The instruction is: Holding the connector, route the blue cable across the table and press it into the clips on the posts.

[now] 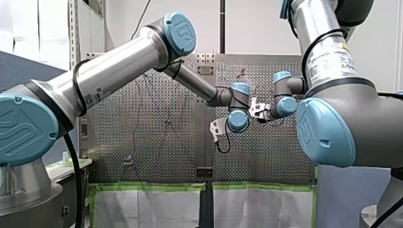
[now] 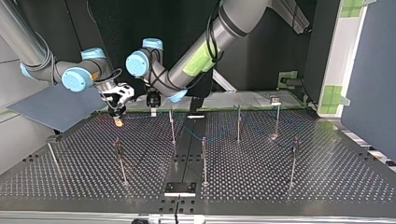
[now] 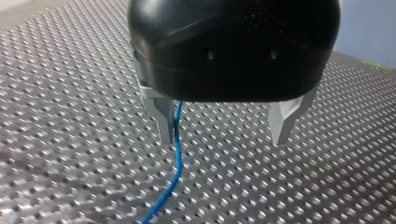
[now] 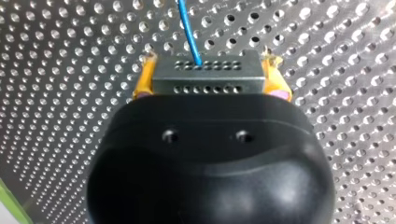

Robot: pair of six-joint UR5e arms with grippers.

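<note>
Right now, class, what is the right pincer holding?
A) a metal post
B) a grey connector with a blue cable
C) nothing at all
B: the right wrist view shows the right pincer clamped on the grey connector, the blue cable leaving it.

Left arm (image 1: 119, 61), nine o'clock, and right arm (image 1: 344, 102), two o'clock: silver tubes, blue caps (image 1: 179, 33), black cables (image 1: 75, 88), a label (image 1: 332, 59), perhaps lettered.
</note>
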